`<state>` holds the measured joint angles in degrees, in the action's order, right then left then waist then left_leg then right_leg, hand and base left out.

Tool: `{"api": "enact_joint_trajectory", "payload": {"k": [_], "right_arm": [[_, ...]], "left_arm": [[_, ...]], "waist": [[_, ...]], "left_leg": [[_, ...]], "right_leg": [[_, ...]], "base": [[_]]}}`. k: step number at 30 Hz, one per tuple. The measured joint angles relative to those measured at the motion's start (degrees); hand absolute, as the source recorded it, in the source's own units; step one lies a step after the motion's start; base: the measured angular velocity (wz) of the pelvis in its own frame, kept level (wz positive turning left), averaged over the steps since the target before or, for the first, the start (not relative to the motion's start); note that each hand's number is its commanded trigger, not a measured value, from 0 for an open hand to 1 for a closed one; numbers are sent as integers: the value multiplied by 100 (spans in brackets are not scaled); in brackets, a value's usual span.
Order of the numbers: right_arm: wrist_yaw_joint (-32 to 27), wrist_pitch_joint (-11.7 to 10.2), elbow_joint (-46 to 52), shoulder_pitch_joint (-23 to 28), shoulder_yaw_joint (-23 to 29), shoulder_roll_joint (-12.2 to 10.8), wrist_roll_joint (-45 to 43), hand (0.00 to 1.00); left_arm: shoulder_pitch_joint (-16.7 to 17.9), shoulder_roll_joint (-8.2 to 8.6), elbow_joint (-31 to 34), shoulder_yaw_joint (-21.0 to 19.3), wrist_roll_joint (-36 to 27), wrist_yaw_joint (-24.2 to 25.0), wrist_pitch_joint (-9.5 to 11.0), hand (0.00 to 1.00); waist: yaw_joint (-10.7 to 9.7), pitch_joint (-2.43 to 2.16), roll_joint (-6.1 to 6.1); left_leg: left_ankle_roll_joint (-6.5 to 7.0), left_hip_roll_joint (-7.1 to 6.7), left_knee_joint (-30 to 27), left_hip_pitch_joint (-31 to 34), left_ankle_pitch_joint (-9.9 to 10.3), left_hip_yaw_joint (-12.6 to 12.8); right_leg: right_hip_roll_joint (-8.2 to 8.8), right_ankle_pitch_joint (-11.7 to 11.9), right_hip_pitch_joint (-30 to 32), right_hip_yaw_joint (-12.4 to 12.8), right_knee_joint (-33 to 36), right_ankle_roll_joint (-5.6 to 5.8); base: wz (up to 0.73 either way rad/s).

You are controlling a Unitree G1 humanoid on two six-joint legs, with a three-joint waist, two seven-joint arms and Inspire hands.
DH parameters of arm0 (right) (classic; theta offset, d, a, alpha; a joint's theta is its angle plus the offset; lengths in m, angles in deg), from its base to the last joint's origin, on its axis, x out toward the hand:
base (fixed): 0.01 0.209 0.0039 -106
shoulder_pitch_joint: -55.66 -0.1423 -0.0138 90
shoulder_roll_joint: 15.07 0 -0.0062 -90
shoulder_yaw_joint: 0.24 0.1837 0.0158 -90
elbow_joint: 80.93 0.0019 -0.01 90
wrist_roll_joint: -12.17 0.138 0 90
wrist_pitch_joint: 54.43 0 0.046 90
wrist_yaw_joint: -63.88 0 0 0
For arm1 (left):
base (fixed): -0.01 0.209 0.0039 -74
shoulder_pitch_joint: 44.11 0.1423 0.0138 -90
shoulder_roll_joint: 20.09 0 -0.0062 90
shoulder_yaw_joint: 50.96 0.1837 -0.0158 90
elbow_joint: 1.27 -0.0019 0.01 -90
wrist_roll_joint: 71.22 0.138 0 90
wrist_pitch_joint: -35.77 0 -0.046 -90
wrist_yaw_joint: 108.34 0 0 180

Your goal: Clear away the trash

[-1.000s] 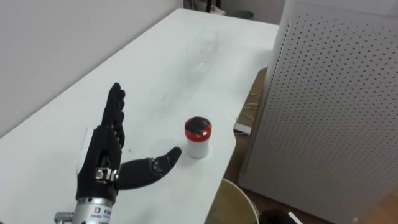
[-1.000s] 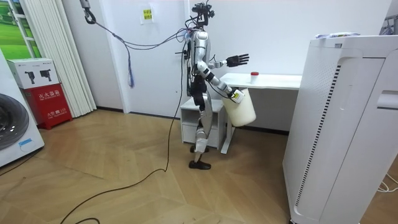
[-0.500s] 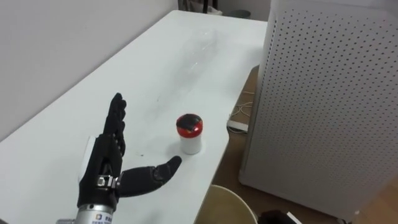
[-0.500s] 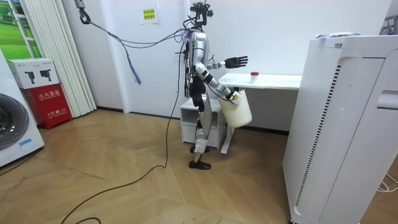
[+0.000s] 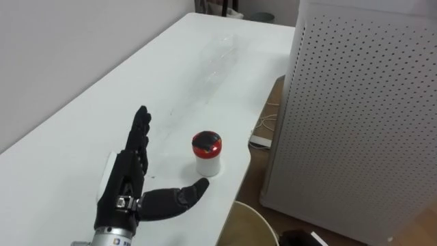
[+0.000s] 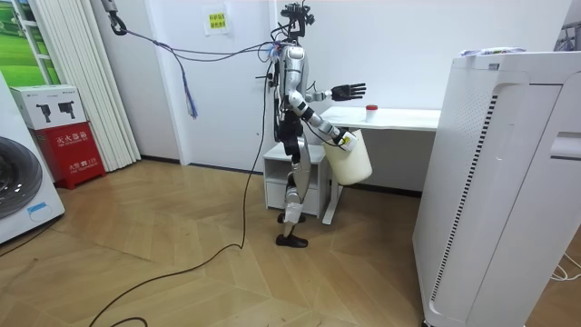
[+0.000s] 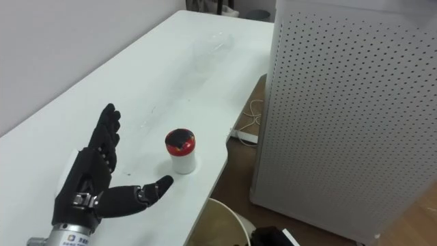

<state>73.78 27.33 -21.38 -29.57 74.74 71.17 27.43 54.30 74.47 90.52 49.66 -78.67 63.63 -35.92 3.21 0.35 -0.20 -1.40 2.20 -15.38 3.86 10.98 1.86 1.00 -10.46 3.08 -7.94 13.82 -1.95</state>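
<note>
White desk [image 5: 205,68], centre frame: a small jar [image 5: 206,154], likely light, stiff, smooth; grip its sides. Lower left, the left hand [image 5: 126,186] has fingers spread wide.

a home-like test room: pale wood-plank floor [image 6: 182,272], white front-loading washing machine [image 6: 18,195], long white bench [image 6: 399,116], tall white perforated cabinet [image 6: 508,182].

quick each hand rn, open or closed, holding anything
left hand: open, straight, holding nothing, over the table beside the red-lidded jar
right hand: at the cream bin by its side; closed, holding it
</note>
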Motion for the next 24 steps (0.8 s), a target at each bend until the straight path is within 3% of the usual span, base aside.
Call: {"api": "enact_joint_trajectory", "payload": {"k": [7,15,24], "right_arm": [[-74,0,9,6,0,-35,-2,100],[-102,-1,-357,40,-2,-113,-23,100],[-113,-1,-418,53,-6,-139,-20,100]], "left_arm": [[-81,62,-373,5,-338,5,0,0],[-244,162,-1087,18,-554,30,-4,0],[-444,172,-1226,38,-871,-59,-3,0]], "waist": [[-42,13,13],[-247,43,16],[-294,98,-42]], "left_leg": [[0,6,32,-17,0,84],[0,6,99,45,0,148],[0,15,118,80,1,263]], "right_leg": [[1,1,26,97,-18,1],[-4,10,112,204,12,16],[-12,10,213,310,28,16]], "base": [[-6],[-6],[-8]]}}
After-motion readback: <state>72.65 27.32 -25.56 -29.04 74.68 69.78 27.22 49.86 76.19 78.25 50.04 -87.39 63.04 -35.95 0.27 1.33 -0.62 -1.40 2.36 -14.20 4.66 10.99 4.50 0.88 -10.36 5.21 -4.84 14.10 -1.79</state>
